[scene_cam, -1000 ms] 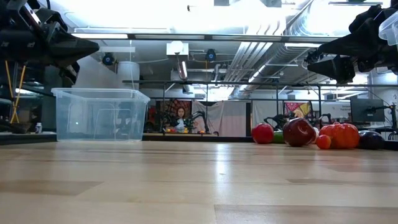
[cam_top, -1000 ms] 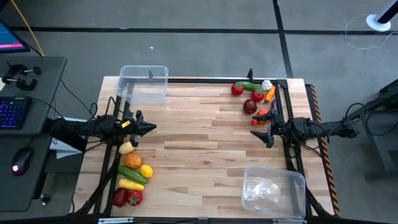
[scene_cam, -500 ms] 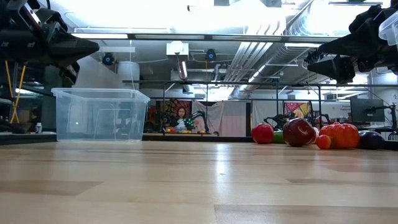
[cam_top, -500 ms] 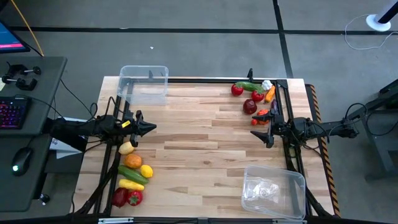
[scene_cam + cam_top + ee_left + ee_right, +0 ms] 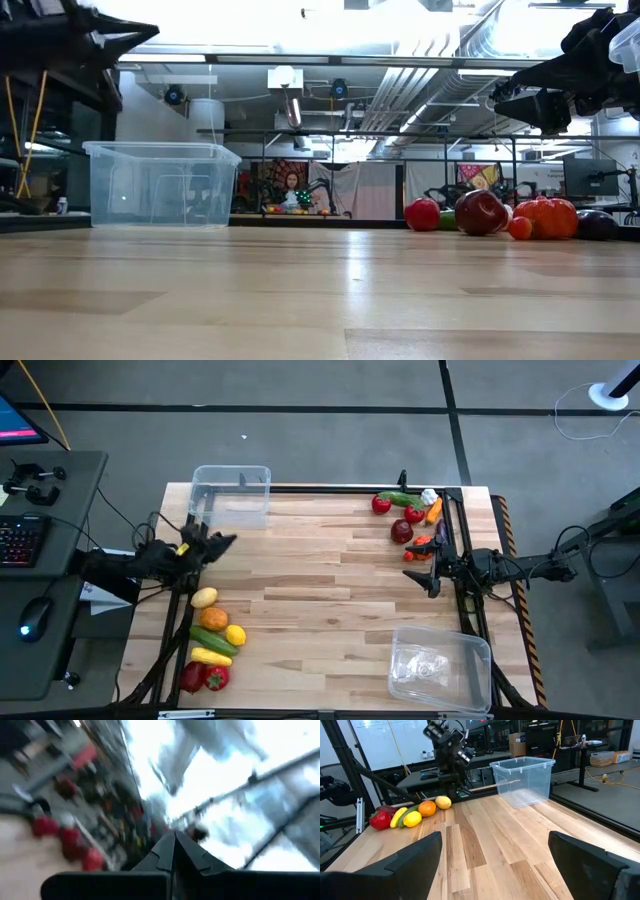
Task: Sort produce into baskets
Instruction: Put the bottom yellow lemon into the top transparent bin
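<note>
Beside the far basket [image 5: 232, 495], the left gripper [image 5: 222, 542] hangs pinched empty above the produce [image 5: 212, 640], likely light, hard, slippery pieces best gripped mid-body, while the right gripper [image 5: 417, 567] gapes empty.

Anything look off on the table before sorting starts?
Nothing spilled or damaged. Both baskets, far-left and near-right, hold no produce; produce sits in two tidy clusters, near-left and far-right. Left gripper is shut, right gripper open, neither holding anything.
</note>
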Robot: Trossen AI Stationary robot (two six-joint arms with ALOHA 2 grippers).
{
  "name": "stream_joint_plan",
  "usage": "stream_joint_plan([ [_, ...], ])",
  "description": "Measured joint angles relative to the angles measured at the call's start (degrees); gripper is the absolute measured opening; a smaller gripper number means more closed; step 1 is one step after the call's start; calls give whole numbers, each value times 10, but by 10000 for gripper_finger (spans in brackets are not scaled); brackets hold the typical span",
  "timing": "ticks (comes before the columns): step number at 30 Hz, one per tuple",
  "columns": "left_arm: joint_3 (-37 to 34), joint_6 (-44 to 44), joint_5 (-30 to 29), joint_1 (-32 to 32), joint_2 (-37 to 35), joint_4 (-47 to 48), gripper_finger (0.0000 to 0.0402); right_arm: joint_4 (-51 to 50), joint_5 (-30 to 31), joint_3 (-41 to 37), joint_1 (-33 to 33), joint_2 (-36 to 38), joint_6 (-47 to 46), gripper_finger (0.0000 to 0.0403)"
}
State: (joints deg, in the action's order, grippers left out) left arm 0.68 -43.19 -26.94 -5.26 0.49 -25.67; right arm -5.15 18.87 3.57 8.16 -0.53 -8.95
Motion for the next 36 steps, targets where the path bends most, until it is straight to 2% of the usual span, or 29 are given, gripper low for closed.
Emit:
stream_joint_plan([
  [3, 1, 3, -118, 0, 0, -38, 1, 0, 0, 0, 0, 0, 0, 358],
  [6, 0, -30, -203, 0, 5, -39, 1, 0, 0, 0, 0, 0, 0, 358],
  [9, 2, -109, -208, 0, 40, -48, 1, 0, 0, 0, 0, 0, 0, 358],
  [14, 72, -152, -101, 0, 186, -65, 1, 0, 0, 0, 0, 0, 0, 358],
  [18, 174, -78, 14, 0, 309, -73, 1, 0, 0, 0, 0, 0, 0, 358],
  [22, 285, 28, 179, 0, 392, -22, 5, 0, 0, 0, 0, 0, 0, 358],
  [25, 391, 67, 294, 0, 424, 133, 30, 0, 0, 0, 0, 0, 0, 358],
  [28, 510, 135, 382, 0, 457, 349, 73, 0, 0, 0, 0, 0, 0, 358],
  [31, 616, 211, 435, 0, 501, 525, 124, 0, 0, 0, 0, 0, 0, 358],
  [36, 753, 304, 506, -2, 585, 748, 208, 0, 0, 0, 0, 0, 0, 358],
])
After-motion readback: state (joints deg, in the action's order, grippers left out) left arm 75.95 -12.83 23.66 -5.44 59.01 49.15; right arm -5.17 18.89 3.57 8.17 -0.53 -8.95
